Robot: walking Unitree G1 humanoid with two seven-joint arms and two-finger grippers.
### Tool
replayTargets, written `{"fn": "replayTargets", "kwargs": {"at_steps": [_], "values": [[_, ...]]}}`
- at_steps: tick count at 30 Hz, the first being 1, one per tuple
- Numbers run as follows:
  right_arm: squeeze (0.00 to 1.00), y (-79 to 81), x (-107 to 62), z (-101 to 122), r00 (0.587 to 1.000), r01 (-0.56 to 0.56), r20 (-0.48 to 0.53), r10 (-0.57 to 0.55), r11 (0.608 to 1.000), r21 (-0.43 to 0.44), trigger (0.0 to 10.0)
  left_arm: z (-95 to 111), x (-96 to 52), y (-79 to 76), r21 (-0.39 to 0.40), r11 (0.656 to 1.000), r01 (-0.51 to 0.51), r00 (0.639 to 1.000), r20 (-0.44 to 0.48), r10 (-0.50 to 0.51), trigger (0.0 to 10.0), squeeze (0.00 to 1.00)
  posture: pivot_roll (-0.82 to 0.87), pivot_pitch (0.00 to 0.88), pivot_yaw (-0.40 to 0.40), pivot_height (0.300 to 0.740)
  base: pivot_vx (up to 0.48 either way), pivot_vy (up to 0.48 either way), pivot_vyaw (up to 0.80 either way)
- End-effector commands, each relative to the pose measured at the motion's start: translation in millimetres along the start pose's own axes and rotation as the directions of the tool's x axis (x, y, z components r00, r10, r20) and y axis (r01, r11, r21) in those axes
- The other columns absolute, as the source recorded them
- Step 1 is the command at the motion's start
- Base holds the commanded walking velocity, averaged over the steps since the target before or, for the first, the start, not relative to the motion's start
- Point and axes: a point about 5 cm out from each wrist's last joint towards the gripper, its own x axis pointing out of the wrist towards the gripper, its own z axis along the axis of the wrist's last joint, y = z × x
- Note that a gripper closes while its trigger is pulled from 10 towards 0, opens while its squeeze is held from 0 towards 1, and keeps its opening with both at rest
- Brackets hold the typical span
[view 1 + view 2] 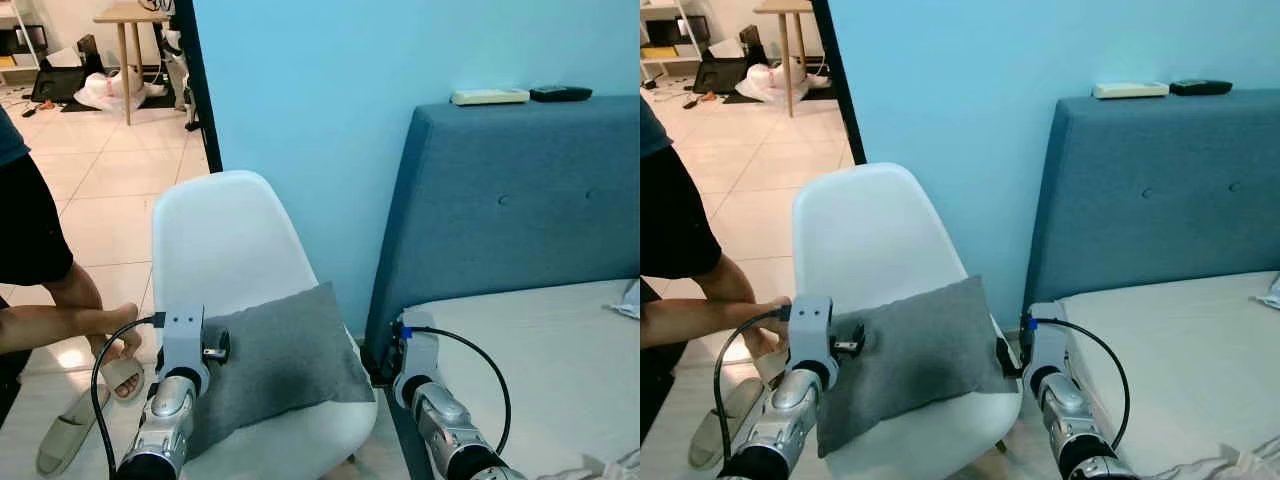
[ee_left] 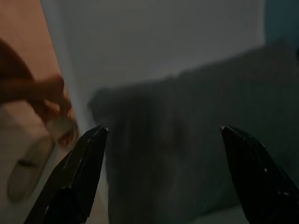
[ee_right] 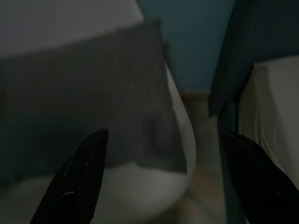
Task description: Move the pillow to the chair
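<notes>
**A:** Any writing or labels you can read?

**B:** None that I can make out. Two remotes, one white point(image 1: 489, 97) and one black point(image 1: 560, 93), sit on top of the blue headboard point(image 1: 510, 210) at the upper right, too small to read.

**A:** How does the pillow look?

**B:** The pillow point(image 1: 285, 355) is grey, flat and rectangular, with a fine woven texture. It lies across the seat of the white chair point(image 1: 225, 240) in the lower middle of the frame, tilted, its upper right corner raised toward the backrest.

**A:** And the grippers?

**B:** The left gripper point(image 2: 163, 140) has its two black fingers point(image 2: 77, 172) spread wide apart, holding nothing; the pillow lies beyond the gap between them. The left arm point(image 1: 170, 395) sits at the pillow's left edge in the head view. The right gripper point(image 3: 163, 140) is also spread wide with nothing held, looking over the pillow's right end and the chair's rim. The right arm point(image 1: 430, 400) is at the lower right, in front of the mattress point(image 1: 540, 350).

**A:** Anything else?

**B:** A person's bare legs point(image 1: 60, 320) stand at the left edge on the tiled floor point(image 1: 100, 180), with beige slippers point(image 1: 70, 430) beside them.
</notes>
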Motion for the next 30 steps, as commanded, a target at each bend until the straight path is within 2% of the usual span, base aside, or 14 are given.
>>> {"fn": "replayTargets", "kwargs": {"at_steps": [1,7,12,13,16,20,27,30], "values": [[0.0,0.2,-3.2,-14,0.997,0.002,-0.074,-0.004,1.0,-0.025,10.0,-22,-6.3,9.8,0.059,0.998,-0.009,0.994,-0.107,0.016,10.0,0.0,0.01,0.0,-0.015,0.74,0.0,0.0,0.0],[0.0,1.9,-4.7,-23,0.991,-0.014,-0.134,0.006,0.998,-0.057,10.0,-25,-7.8,13.5,0.06,0.998,-0.023,0.993,-0.117,0.029,10.0,0.0,0.01,0.014,-0.036,0.74,0.0,0.0,0.0],[0.0,1.0,-5.5,-24,0.987,-0.053,-0.156,0.034,0.991,-0.122,10.0,-31,-11.1,7.9,0.11,0.994,-0.024,0.991,-0.125,0.038,10.0,0.0,0.01,0.044,-0.082,0.74,0.0,0.0,0.0],[0.0,0.3,-5.6,-24,0.987,-0.055,-0.157,0.035,0.99,-0.129,10.0,-31,-11.9,6.6,0.097,0.995,-0.025,0.992,-0.118,0.037,10.0,0.0,0.01,0.047,-0.086,0.74,0.0,0.0,0.0],[0.0,-1.2,-5.7,-23,0.989,-0.044,-0.147,0.025,0.992,-0.122,10.0,-33,-13.7,4.8,0.066,0.998,-0.017,0.994,-0.108,0.024,10.0,0.0,0.0,0.06,-0.085,0.74,0.0,0.0,0.0],[0.0,-0.6,-5.1,-21,0.992,-0.027,-0.124,0.015,0.995,-0.097,10.0,-33,-14.5,10.1,0.053,0.998,-0.029,0.994,-0.104,0.034,10.0,0.0,0.0,0.058,-0.066,0.74,0.0,0.0,0.0],[0.0,-1.8,-5.6,-19,0.996,-0.008,-0.093,0.003,0.999,-0.049,10.0,-23,-9.5,15.3,-0.01,0.998,-0.061,0.995,-0.08,0.06,10.0,0.0,0.01,0.047,-0.046,0.74,0.0,0.0,0.0],[0.0,-2.5,-5.3,-17,0.997,0.004,-0.073,-0.006,1.0,-0.022,10.0,-19,-7.5,13.5,-0.029,0.999,-0.042,0.997,-0.065,0.04,10.0,0.0,0.01,0.044,-0.037,0.74,0.0,0.0,0.0]]}}
